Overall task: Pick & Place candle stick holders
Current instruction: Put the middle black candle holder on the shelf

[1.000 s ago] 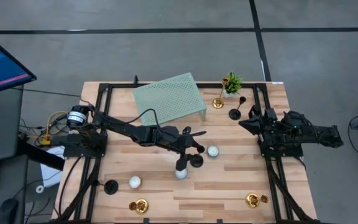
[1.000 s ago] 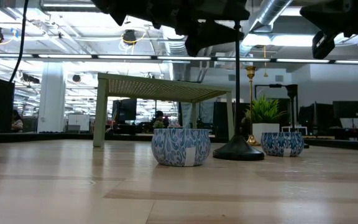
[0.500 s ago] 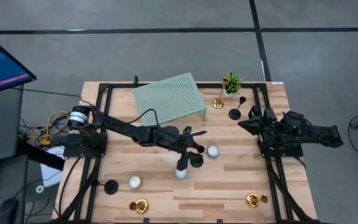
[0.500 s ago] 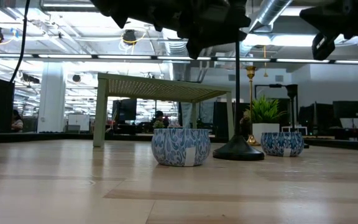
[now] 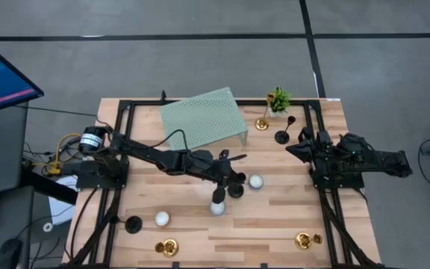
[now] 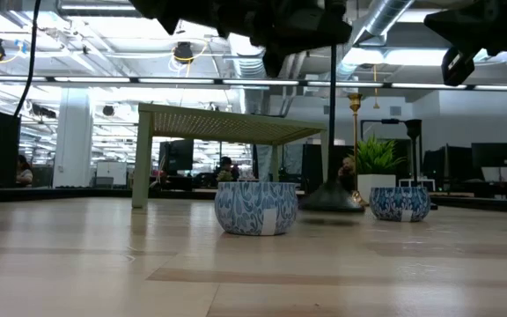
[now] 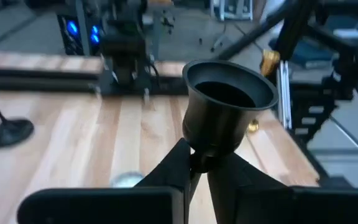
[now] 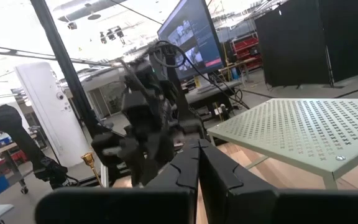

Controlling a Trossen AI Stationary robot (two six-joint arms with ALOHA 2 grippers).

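A black slim-stemmed candle stick holder (image 6: 332,114) stands upright at mid table; its round base (image 5: 235,190) hangs just above the wood. My left gripper (image 5: 227,174) is shut on it; the wrist view shows its cup (image 7: 229,99) above my fingers. My right gripper (image 5: 303,146) is shut and empty at the table's right side. Another black holder (image 5: 282,135) and a tall gold one (image 5: 262,119) stand at the far right. A black holder (image 5: 133,223) and squat gold ones (image 5: 166,246) (image 5: 303,240) stand near the front edge. My left gripper pinches the black holder's thin stem (image 7: 194,163) right below the cup, between its two fingers (image 7: 166,171). The fingers come level from the table's left and lie across the stem. The holder is upright, its base (image 6: 331,199) lifted a little clear of the table.
A pale green perforated riser (image 5: 204,118) stands at the far middle, with a small potted plant (image 5: 278,99) at the far right. White tealights in patterned tins (image 5: 217,208) (image 5: 256,181) sit close to the held holder, and another (image 5: 161,219) sits front left.
My left gripper has gone up a little, now shut on the black holder's stem. The holder's base, which stood on the table, now hangs just clear of it, and the holder stays upright.
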